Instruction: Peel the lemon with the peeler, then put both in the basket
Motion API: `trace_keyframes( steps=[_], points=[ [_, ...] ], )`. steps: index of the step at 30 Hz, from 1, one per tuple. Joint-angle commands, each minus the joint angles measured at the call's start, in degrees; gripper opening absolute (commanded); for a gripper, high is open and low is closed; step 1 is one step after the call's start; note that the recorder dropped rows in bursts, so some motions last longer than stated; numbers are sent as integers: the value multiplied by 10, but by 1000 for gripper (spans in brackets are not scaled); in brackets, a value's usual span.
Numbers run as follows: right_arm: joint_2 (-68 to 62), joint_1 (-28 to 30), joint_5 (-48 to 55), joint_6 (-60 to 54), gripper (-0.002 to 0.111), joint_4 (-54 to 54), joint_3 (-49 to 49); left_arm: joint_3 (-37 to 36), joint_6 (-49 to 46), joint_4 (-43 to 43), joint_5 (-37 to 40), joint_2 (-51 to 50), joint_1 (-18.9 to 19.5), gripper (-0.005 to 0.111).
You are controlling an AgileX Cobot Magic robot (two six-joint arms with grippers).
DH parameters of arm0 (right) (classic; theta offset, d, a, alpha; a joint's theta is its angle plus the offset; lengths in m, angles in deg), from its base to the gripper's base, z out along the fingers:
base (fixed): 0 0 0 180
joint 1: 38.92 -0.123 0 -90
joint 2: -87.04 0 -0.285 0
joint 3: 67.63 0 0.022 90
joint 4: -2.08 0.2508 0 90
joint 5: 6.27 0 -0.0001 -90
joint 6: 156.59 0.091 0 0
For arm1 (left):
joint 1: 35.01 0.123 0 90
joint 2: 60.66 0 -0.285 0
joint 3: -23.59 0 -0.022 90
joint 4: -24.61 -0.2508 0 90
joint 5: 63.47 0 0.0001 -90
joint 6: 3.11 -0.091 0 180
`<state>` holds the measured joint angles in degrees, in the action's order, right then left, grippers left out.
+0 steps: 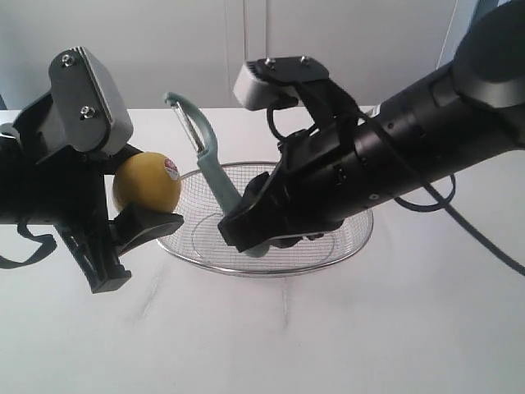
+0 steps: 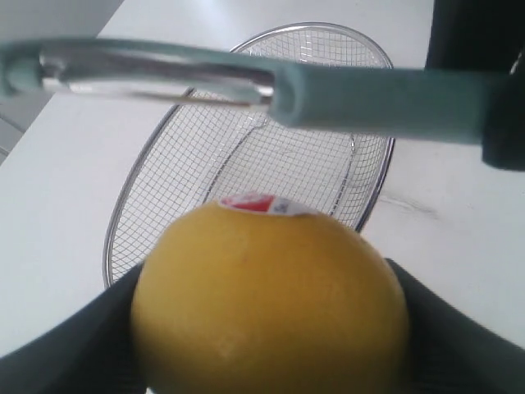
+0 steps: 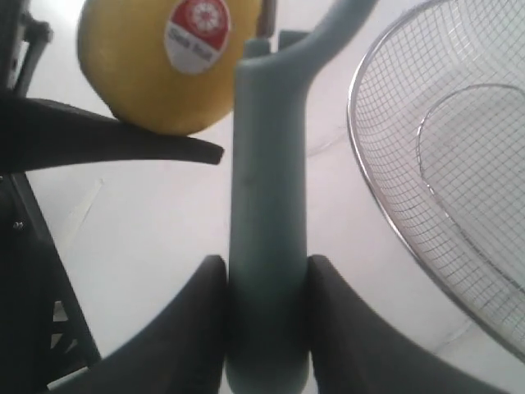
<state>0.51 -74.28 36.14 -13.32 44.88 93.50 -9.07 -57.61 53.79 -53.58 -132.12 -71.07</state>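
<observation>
The lemon (image 1: pixel 146 182), yellow with a red-and-white sticker (image 1: pixel 171 169) facing the middle of the frame, is held up off the table at left centre of the exterior view. The left gripper (image 1: pixel 148 189) is clamped on it, one black finger beneath and the other on its far upper side. The left wrist view shows the lemon (image 2: pixel 271 304) cradled between the two dark pads of that gripper (image 2: pixel 271 345). Just right of the lemon stands the pale teal peeler (image 1: pixel 209 164), tilted, with its looped head and metal blade toward the upper centre and its handle slanting down to the right. A narrow gap shows between blade and fruit. The right gripper (image 1: pixel 246 226) is closed on the lower end of the handle; the right wrist view shows the peeler (image 3: pixel 267 246) pinched between both fingers of this gripper (image 3: pixel 267 328), with the lemon (image 3: pixel 164 66) and its sticker (image 3: pixel 199 33) close beside the head. Below and behind the peeler, at centre frame, the silver wire-mesh basket (image 1: pixel 262 269) sits on the white table (image 1: pixel 328 345), with nothing visible inside it (image 2: pixel 246 164) (image 3: pixel 459 164). The right arm reaches over the basket's right half.
</observation>
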Motion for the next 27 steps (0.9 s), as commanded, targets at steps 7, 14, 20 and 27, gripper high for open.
trace_keyframes(
  steps=[7, 14, 20, 27],
  points=[
    [75, 0, -15, 23, 0, -30, 4, -1, 8, 12, 1, 2, -1, 0],
    [76, 0, -26, 70, 0, -81, 4, -1, 8, 12, 2, 2, -1, 0],
    [48, 0, -21, 72, 0, -79, 3, -1, 9, 12, 2, 2, -1, 0],
    [-14, -2, -11, 71, 0, -59, 3, -1, 9, 12, 2, 2, -1, 0]
  ],
)
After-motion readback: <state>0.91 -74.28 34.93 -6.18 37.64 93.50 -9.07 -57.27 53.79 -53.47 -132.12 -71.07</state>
